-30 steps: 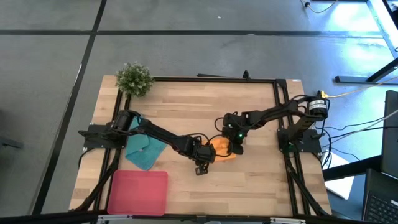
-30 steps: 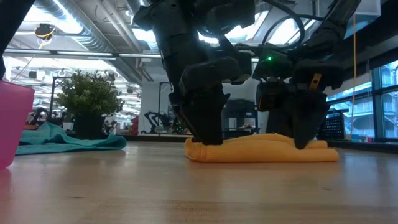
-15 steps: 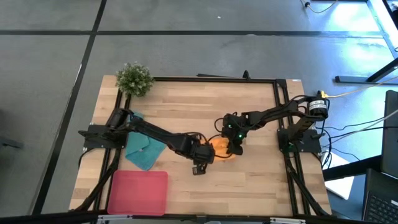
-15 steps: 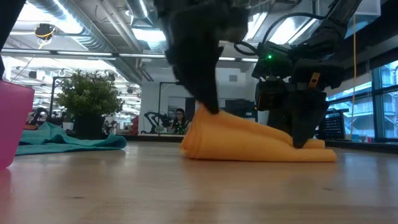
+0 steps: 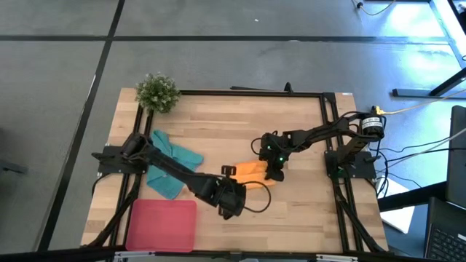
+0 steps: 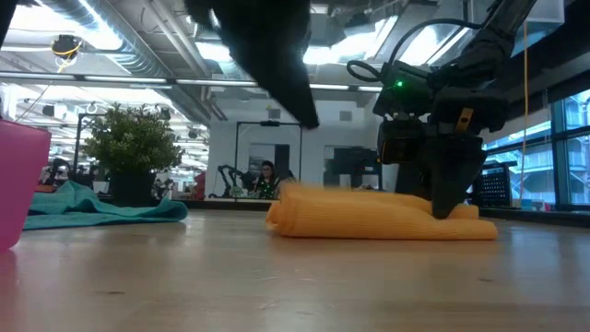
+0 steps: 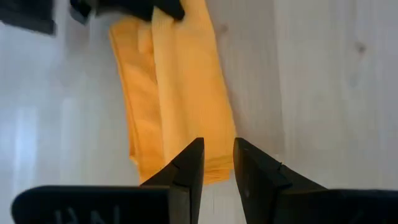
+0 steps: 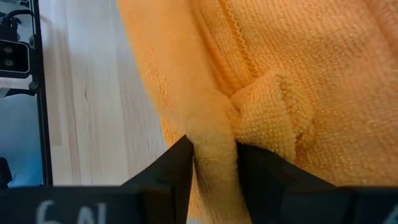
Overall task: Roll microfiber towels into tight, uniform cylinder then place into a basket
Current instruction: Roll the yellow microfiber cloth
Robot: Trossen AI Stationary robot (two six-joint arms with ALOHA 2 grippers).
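The orange towel lies on the table's middle as a long, flat, folded strip. My right gripper is shut on its right end. My left gripper hangs above the strip's left end, fingers slanting down. It is open by a narrow gap, with nothing between the fingers. The teal towel lies crumpled at the left. The pink basket stands at the near left corner. My right gripper pinches a raised fold of the orange towel between its two fingers, at the strip's right end. The fingers slant down from the table's right side. The towel lies on the table below them.
A small green potted plant stands at the far left corner. A black frame runs along the table's edges. Bare wood shows in front of the orange towel and on the far half.
My left gripper has risen from the orange towel's left end and drawn back toward the near left. It first lifted that end off the table. The end has since dropped out of it and lies flat again, and the right end stayed pinned under my right gripper.
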